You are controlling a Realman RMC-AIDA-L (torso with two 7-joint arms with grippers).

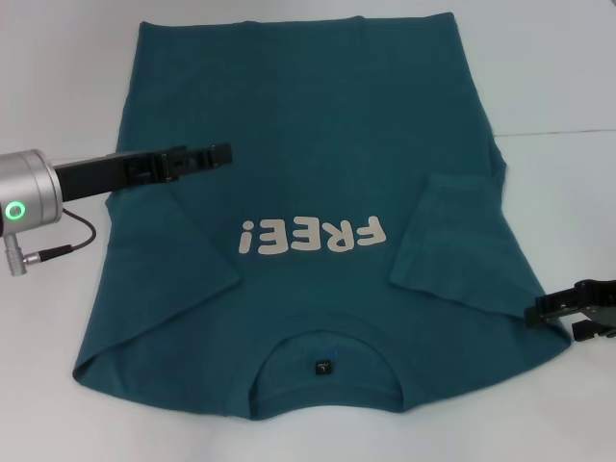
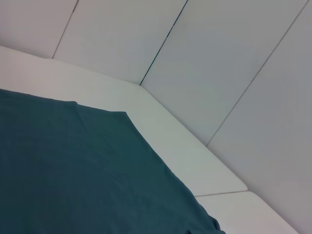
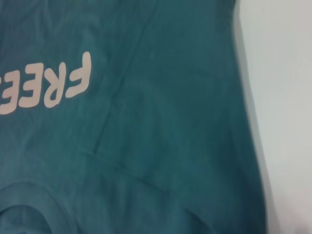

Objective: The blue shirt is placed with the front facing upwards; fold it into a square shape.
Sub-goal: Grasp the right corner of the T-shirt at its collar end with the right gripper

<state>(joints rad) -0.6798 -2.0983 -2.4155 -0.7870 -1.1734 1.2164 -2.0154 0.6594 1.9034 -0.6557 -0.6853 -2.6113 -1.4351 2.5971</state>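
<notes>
The blue shirt (image 1: 298, 173) is lying flat on the white counter (image 1: 558, 77), front up, with its collar at the near edge and its hem at the far edge. The white "FREE!" lettering (image 1: 313, 235) is facing up across the chest, and a small dark neck tag (image 1: 323, 366) is showing inside the collar. Both sleeves are lying folded inward over the body.

The left claw (image 1: 207, 154) is reaching in from the left and hovering over the shirt's left part, above the folded sleeve; whether its fingers are open or closed cannot be told. The right claw (image 1: 558, 310) is sitting at the shirt's near right edge, beside the right shoulder; its fingers are open.
</notes>
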